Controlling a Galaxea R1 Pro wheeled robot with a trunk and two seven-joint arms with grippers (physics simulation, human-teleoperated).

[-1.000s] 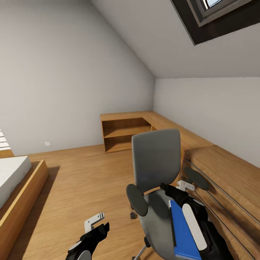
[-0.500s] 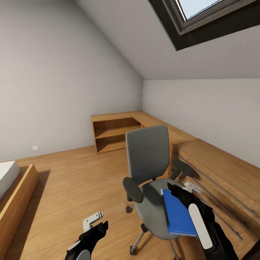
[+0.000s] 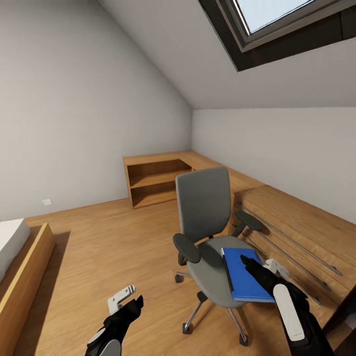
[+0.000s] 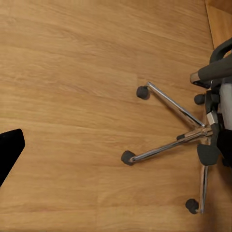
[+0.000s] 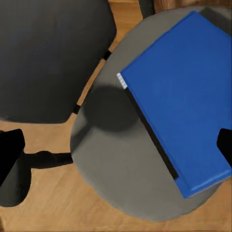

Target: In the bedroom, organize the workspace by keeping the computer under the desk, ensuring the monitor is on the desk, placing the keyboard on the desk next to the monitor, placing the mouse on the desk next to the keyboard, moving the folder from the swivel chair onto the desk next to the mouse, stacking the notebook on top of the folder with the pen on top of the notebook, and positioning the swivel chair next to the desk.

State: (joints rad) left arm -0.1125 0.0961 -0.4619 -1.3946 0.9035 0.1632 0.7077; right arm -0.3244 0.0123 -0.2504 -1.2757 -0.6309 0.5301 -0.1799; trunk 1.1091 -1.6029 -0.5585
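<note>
The grey swivel chair (image 3: pixel 205 207) stands on the wood floor with its back to the low cabinets. The bright blue folder (image 3: pixel 242 272) lies flat on its seat. My right gripper (image 3: pixel 260 265) hovers open just above the folder's near right part. In the right wrist view the folder (image 5: pixel 179 101) covers much of the grey seat (image 5: pixel 116 169), with a black fingertip at each side edge and nothing between them. My left gripper (image 3: pixel 127 299) hangs open over bare floor to the left of the chair. The left wrist view looks down on the chair's chrome star base (image 4: pixel 186 137).
Light wooden cabinets (image 3: pixel 301 222) run along the right wall, close behind the chair. An open corner shelf unit (image 3: pixel 158 183) stands at the back. A bed with a wooden frame (image 3: pixel 24 267) lies at the left. Open floor (image 3: pixel 109 237) spreads between the bed and the chair.
The whole view has shifted, and the chair now looks farther off and more to the left. My right gripper has drawn back from the folder's far end to its near part.
</note>
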